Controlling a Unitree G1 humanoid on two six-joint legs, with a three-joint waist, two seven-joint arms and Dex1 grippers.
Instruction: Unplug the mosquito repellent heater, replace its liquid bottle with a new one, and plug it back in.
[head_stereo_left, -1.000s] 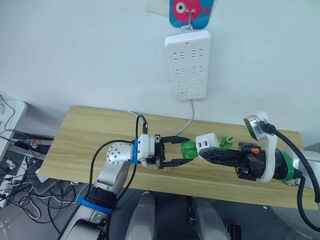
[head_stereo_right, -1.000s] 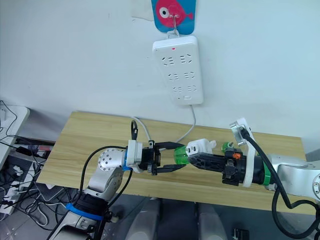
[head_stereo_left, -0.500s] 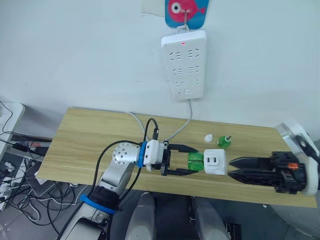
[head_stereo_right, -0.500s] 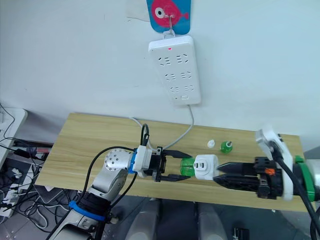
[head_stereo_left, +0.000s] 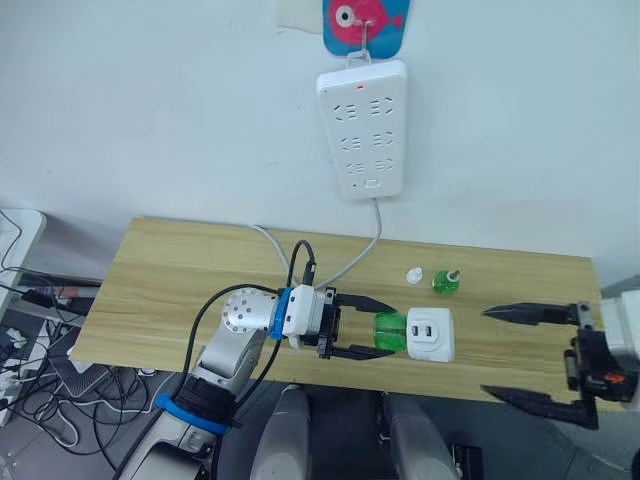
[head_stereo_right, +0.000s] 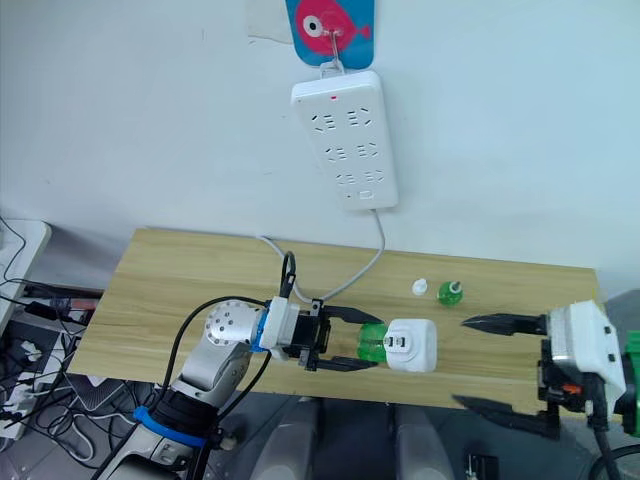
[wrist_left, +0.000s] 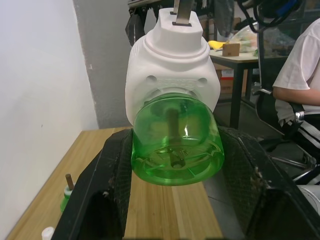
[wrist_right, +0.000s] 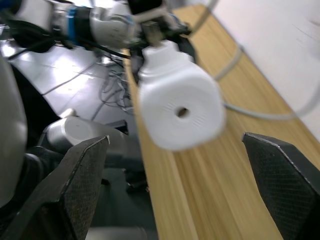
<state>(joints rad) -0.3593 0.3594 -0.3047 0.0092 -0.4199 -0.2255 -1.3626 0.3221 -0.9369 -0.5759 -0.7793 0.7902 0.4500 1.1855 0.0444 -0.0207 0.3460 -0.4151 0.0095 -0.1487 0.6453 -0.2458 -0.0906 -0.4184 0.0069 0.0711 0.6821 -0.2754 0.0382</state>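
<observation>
here the left claw (head_stereo_left: 368, 328) grasps the green liquid bottle (head_stereo_left: 390, 331) of the mosquito repellent heater (head_stereo_left: 430, 334), held over the desk (head_stereo_left: 180, 270). the white rounded unit shows its plug prongs; the right claw (head_stereo_left: 528, 355), spread wide and released, stands apart from it.

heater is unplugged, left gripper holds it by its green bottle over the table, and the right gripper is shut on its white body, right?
Not quite: the right gripper is open and clear of the heater, as the left eye view shows. The left gripper does hold the green bottle.
</observation>
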